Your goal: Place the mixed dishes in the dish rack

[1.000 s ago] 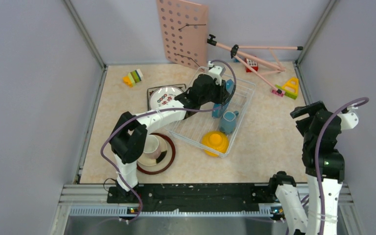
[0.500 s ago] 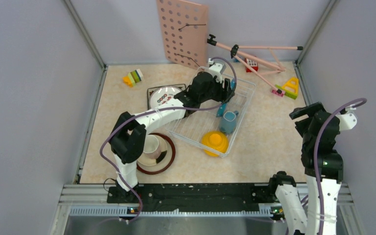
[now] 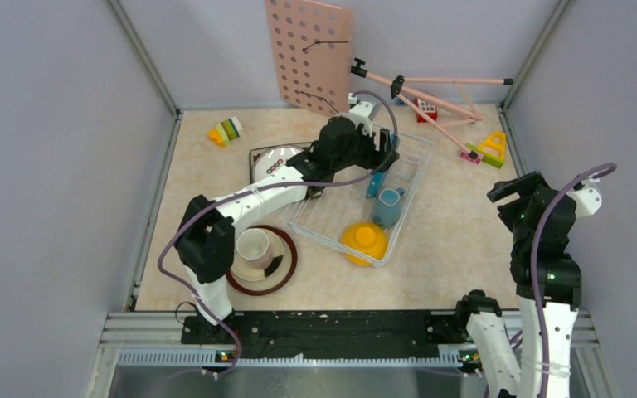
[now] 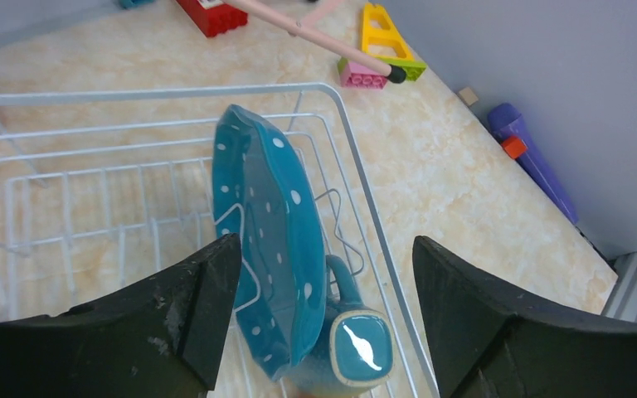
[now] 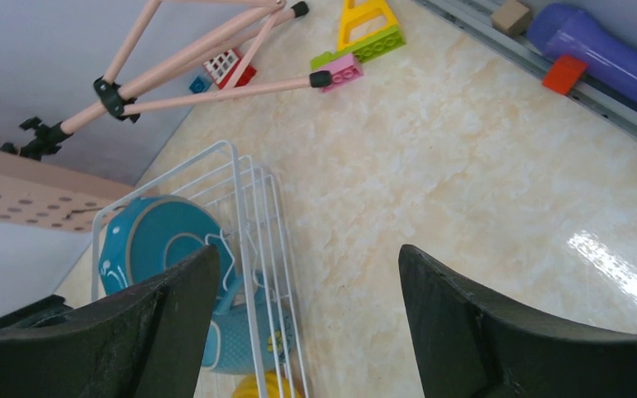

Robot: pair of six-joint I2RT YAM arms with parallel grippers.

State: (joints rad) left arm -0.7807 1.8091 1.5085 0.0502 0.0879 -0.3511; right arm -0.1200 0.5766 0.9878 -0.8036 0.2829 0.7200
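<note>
The left gripper is wide open and holds nothing; it hangs over the dish rack near the far edge of the worktop; the blue polka-dot plate stands on its edge in the rack and seems to lean on the blue-grey mug; the right gripper is open too, by the right edge; a bump from a finger could tip the plate flat or crack it against the mug.

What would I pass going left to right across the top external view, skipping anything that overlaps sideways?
toy blocks → white plate with characters → yellow bowl → red block → yellow toy
</note>
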